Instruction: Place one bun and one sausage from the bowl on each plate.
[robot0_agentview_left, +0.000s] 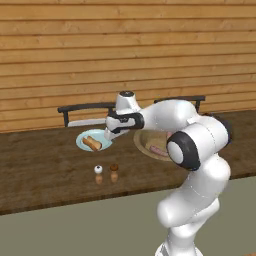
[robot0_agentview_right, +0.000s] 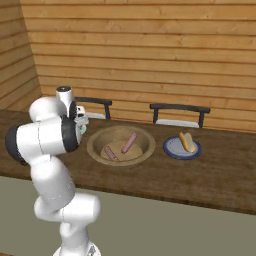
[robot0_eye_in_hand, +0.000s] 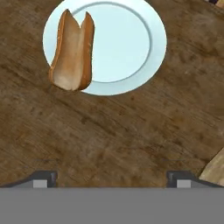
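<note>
A pale blue plate (robot0_eye_in_hand: 127, 43) lies on the dark wooden counter with a split bun (robot0_eye_in_hand: 72, 50) on its left side; one end of the bun hangs over the rim. My gripper (robot0_eye_in_hand: 111, 179) hovers open over bare wood just short of this plate and holds nothing. In the left base view the gripper (robot0_agentview_left: 109, 135) is at the right edge of that plate (robot0_agentview_left: 84, 135), beside the bun (robot0_agentview_left: 92, 143). The tan bowl (robot0_agentview_right: 97, 142) holds two sausages (robot0_agentview_right: 129, 142). A second plate (robot0_agentview_right: 172, 150) right of the bowl carries a bun.
Two small shakers (robot0_agentview_left: 98, 170) (robot0_agentview_left: 114, 168) stand on the counter in front of the left plate. Two dark chairs (robot0_agentview_right: 179, 109) stand behind the counter against the wooden wall. The bowl's rim (robot0_eye_in_hand: 214, 170) shows close to my right fingertip.
</note>
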